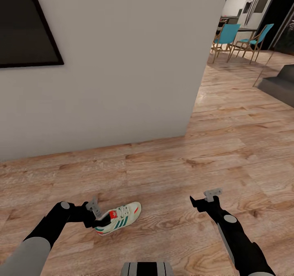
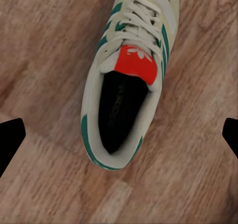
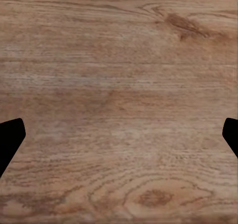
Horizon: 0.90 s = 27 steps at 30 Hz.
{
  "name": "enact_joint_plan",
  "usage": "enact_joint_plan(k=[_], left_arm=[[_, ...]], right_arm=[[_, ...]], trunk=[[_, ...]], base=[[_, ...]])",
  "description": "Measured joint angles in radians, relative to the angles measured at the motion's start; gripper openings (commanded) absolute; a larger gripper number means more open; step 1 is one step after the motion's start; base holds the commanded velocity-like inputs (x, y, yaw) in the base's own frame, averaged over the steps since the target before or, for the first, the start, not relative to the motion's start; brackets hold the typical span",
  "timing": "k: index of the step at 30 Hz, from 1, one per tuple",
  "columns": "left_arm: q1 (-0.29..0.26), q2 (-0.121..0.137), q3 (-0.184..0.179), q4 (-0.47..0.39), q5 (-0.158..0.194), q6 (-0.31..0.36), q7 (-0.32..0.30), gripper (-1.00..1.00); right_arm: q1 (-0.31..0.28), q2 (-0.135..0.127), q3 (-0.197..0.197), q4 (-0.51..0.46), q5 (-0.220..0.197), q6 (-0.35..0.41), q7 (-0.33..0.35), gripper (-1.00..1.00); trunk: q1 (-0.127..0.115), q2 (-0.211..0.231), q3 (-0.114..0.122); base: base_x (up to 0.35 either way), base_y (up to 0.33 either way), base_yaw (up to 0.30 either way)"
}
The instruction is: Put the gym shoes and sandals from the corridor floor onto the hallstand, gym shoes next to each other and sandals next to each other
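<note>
Grippers first: my left gripper (image 1: 94, 210) hangs spread wide right over the heel of the white lace-up gym shoe with green stripes (image 1: 119, 217) so I can grab it, right gripper (image 1: 206, 198) also parted over bare wood-plank corridor floor (image 1: 171, 166), white wall (image 1: 122, 64) beyond

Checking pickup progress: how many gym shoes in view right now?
1. A gym shoe lies on the corridor floor, heel at the open left gripper. Its mate may be outside these views.
</note>
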Motion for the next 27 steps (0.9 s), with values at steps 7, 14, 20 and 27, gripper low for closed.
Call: enact_joint_plan(k=[7, 14, 20, 27], left_arm=[[0.001, 0.001, -0.002, -0.014, 0.000, 0.001, 0.000, 1.00], [0.001, 0.002, -0.002, -0.018, 0.000, 0.000, 0.000, 1.00], [0.002, 0.003, -0.001, -0.019, 0.000, 0.000, 0.000, 1.00], [0.001, 0.001, 0.000, -0.019, 0.000, 0.001, 0.000, 1.00]], right_arm=[[0.000, 0.000, 0.000, 0.000, 0.001, 0.000, 0.000, 1.00], [0.000, 0.000, 0.000, 0.000, 0.000, 0.000, 0.000, 1.00], [0.000, 0.000, 0.000, 0.000, 0.001, 0.000, 0.000, 1.00], [0.000, 0.000, 0.000, 0.000, 0.000, 0.000, 0.000, 1.00]], trunk=[[0.003, -0.002, -0.037], [0.003, -0.002, -0.043], [0.004, -0.002, -0.047], [0.005, -0.003, -0.059]], base=[[0.000, 0.000, 0.077], [0.000, 0.000, 0.019], [0.000, 0.000, 0.003], [0.000, 0.000, 0.000]])
